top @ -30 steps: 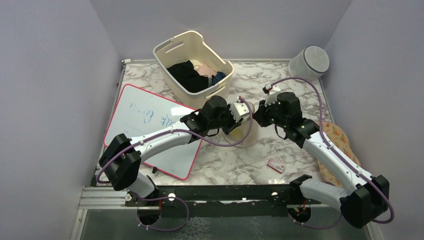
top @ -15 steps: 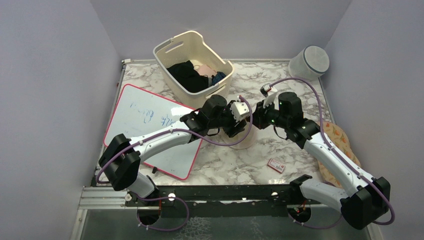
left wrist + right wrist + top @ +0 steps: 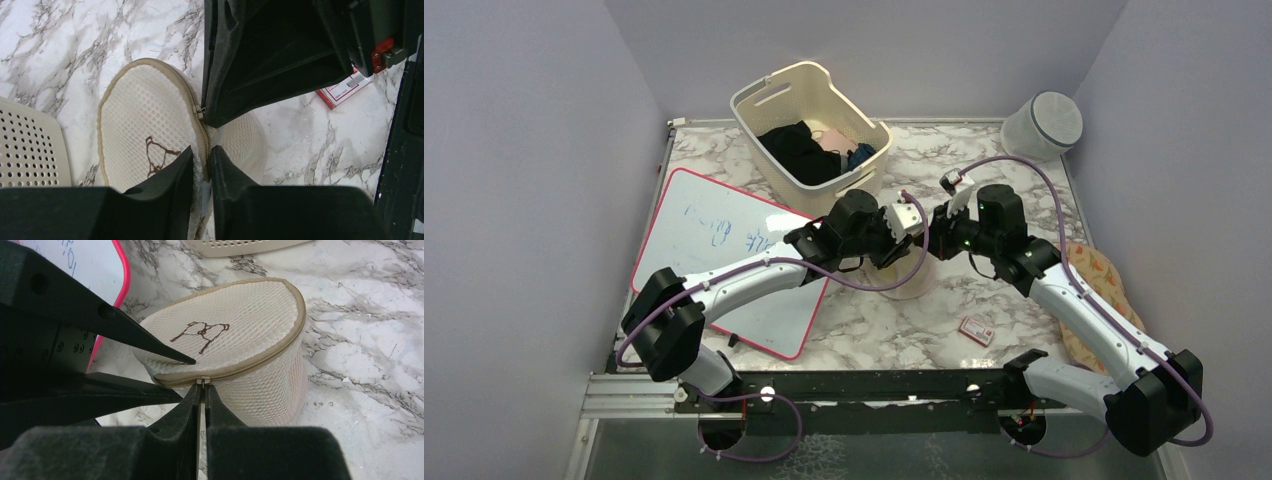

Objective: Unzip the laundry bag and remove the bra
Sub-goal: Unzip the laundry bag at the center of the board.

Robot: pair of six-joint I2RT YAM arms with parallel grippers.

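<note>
I am pinching the zipper pull (image 3: 201,383) with the right gripper (image 3: 202,396), fingers together on it. Just beside, the left gripper (image 3: 200,172) is clamping the rim of the laundry bag (image 3: 240,325). The zip is looking slightly open, so further unzipping and taking out the bra are both remaining. Beyond the bag, a whiteboard (image 3: 95,260) and a slotted basket (image 3: 809,105) are crowding the left arm.

Cream mesh laundry bag (image 3: 250,315) (bra outline on top) stands upright, slightly unzipped
</note>
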